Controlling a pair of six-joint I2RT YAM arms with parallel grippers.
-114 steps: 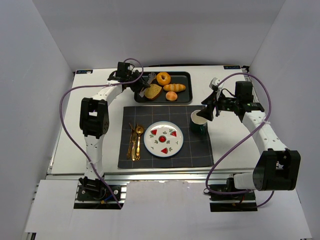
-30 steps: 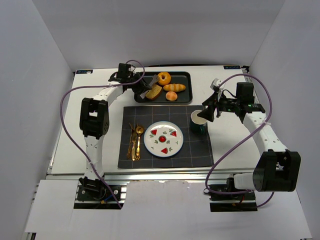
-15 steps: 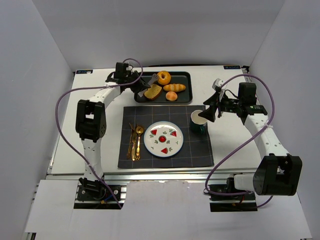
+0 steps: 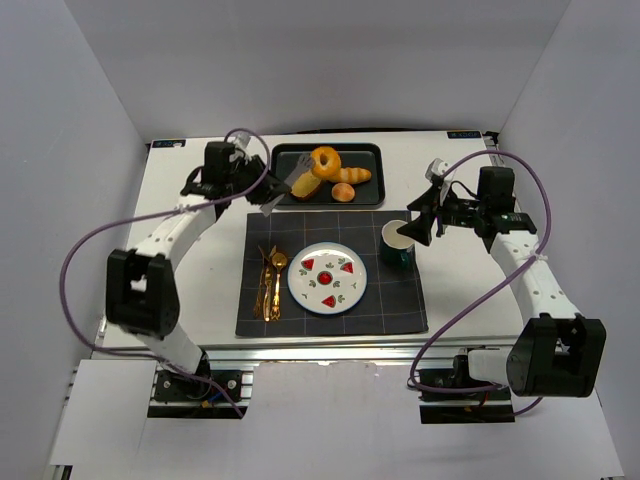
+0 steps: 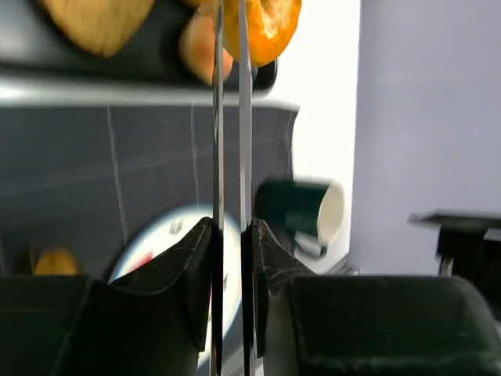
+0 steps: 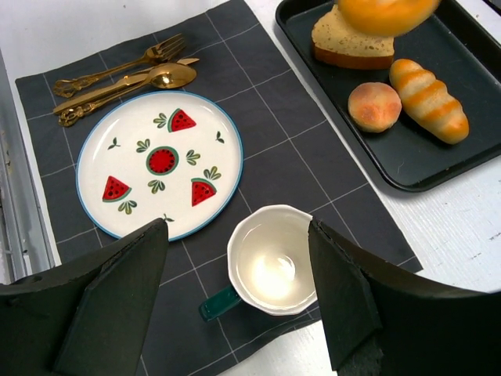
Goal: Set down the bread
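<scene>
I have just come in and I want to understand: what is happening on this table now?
The left gripper is shut on metal tongs, and the tongs pinch a round orange bagel, which seems lifted above the black tray. A bread slice, a long roll and a small bun lie in the tray. The right gripper hangs open and empty over the green mug. No bread is on the watermelon plate yet.

The golden, ring-shaped bagel point(image 4: 324, 160) hangs pinched between the tips of the tongs point(image 4: 283, 186), raised above the black tray point(image 4: 372, 155), where a bread slice point(image 4: 305, 187), round bun point(image 4: 343, 192) and striped roll point(image 4: 352, 175) lie.
</scene>
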